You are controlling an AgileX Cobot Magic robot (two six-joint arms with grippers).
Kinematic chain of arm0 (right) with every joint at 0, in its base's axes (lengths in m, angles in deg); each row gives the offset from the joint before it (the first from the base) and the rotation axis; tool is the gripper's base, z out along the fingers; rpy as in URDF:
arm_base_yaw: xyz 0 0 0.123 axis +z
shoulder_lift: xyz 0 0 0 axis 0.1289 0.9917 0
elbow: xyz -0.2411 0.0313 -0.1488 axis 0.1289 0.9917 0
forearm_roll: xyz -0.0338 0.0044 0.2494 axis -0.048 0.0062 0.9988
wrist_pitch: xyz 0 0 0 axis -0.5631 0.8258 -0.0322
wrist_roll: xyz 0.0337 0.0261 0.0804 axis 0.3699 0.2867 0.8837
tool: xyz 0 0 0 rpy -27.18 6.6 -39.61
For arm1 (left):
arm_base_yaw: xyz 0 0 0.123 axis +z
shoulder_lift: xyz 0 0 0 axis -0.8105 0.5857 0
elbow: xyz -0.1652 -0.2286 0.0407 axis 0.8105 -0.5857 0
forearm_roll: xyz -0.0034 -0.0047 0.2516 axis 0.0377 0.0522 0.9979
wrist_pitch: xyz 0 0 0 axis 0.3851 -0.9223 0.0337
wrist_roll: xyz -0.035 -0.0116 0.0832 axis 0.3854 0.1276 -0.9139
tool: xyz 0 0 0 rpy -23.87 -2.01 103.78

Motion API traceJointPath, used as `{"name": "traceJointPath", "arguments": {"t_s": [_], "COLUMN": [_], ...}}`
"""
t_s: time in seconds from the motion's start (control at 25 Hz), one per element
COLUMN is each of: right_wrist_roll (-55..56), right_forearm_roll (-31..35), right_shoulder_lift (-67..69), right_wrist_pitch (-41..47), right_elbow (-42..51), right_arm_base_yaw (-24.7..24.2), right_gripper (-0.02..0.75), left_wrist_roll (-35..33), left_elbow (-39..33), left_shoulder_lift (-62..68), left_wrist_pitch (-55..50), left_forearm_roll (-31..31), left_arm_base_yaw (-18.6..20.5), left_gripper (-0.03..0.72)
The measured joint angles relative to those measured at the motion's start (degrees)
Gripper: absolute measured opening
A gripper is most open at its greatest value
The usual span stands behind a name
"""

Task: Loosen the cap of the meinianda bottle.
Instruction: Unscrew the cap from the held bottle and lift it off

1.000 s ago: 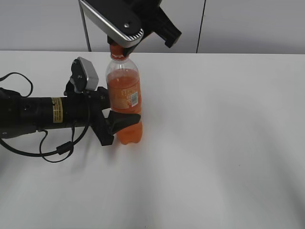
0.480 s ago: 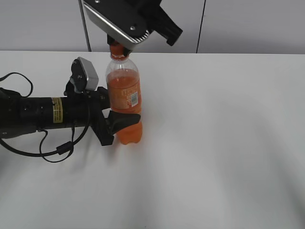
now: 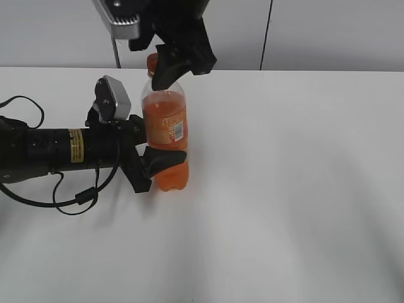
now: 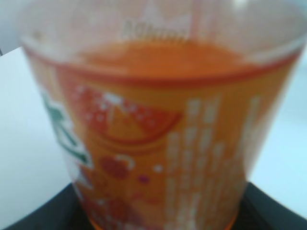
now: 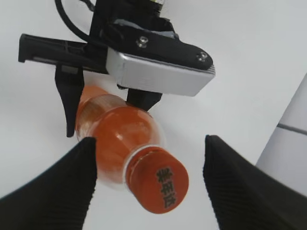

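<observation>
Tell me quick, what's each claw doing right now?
Left gripper: shut on the meinianda bottle.
Right gripper: open around the cap, not touching.

light: bright, even, soft | shadows: faint on the white table (image 3: 284, 189) | left wrist view: bottle (image 4: 158, 134) badly blurred, too close | right wrist view: cap (image 5: 160, 179) slightly soft
</observation>
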Motion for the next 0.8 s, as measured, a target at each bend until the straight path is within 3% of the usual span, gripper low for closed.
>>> {"name": "traceJointPath", "arguments": {"t_s": [0.16, 0.48, 0.56, 0.8], "right_wrist_roll": [16.84, 76.09, 86.22, 93.25], "right_forearm_roll": [0.23, 0.23, 0.23, -1.63], "right_shoulder_lift": [-1.29, -3.31, -3.38, -3.38], "right_wrist_pitch": [0.17, 0.35, 0.42, 0.48], "right_elbow": [-0.37, -6.9, -7.05, -6.89], "right_arm_base_yaw": [0.0, 0.0, 0.0, 0.0], "right_gripper": [0.536, 0.537, 0.537, 0.537], "left_wrist_roll": [0.0, 0.0, 0.0, 0.04], "left_elbow": [0.0, 0.05, 0.05, 0.06], "left_shoulder_lift": [0.0, 0.0, 0.0, 0.0], "left_wrist_pitch": [-0.11, -0.76, -0.75, -0.8], "left_forearm_roll": [-0.05, -0.06, -0.11, -0.11], "left_arm_base_yaw": [0.0, -0.06, -0.06, -0.06], "left_gripper": [0.409, 0.409, 0.409, 0.409]}}
